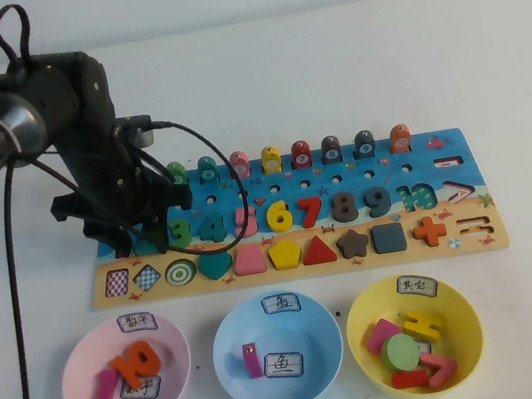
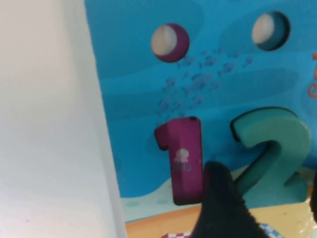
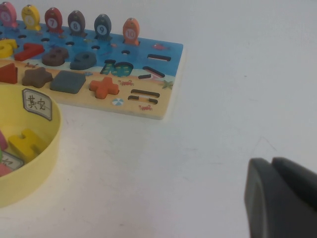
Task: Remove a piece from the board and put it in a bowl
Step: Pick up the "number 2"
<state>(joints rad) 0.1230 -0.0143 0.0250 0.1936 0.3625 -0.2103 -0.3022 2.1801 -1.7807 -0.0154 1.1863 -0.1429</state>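
Teal "2" point(image 2: 270, 153) is still seated on the board point(image 1: 441, 153) beside the purple "1" point(image 2: 182, 158), at the far-left end. Left gripper point(image 1: 142, 234) hangs right over it; one dark finger point(image 2: 223, 208) shows next to the 2, and it's spread part open. I'd straddle the 2 only, clear of the 1, then lift straight up. Pink bowl point(image 1: 80, 396) sits just nearer, open tabletop point(image 1: 506, 50) between. Right gripper point(image 3: 282, 198) is parked off right, looks closed.

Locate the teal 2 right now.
The teal 2 sits on the board at its left end, beside the magenta 1, under the left gripper; the right gripper is off-board.
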